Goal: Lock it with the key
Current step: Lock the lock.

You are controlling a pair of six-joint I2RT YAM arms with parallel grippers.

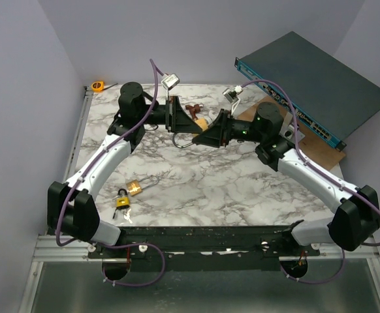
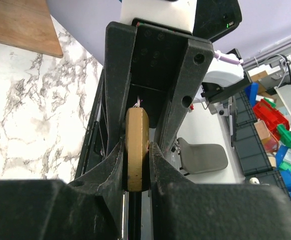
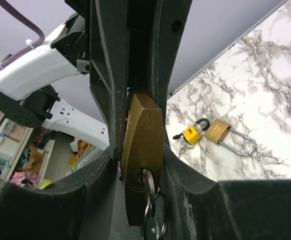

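A brass padlock (image 1: 202, 122) is held above the table's back middle, between both grippers. My left gripper (image 1: 189, 120) is shut on its body; in the left wrist view the padlock (image 2: 136, 165) sits clamped edge-on between the left gripper's (image 2: 136, 146) jaws. My right gripper (image 1: 212, 130) faces it from the other side, and its jaws close round the padlock's (image 3: 144, 135) keyhole end. The silvery key (image 3: 148, 184) sits in the keyhole with its ring (image 3: 159, 216) hanging below. A silvery shackle loop (image 1: 184, 142) hangs under the grippers.
A small yellow-and-black padlock (image 1: 122, 199) and a long-shackled brass padlock (image 1: 136, 188) lie front left, with tiny keys (image 1: 126, 216) beside them. A network switch (image 1: 314, 85) and wooden board (image 1: 324, 149) are back right. An orange tape measure (image 1: 98, 85) is back left.
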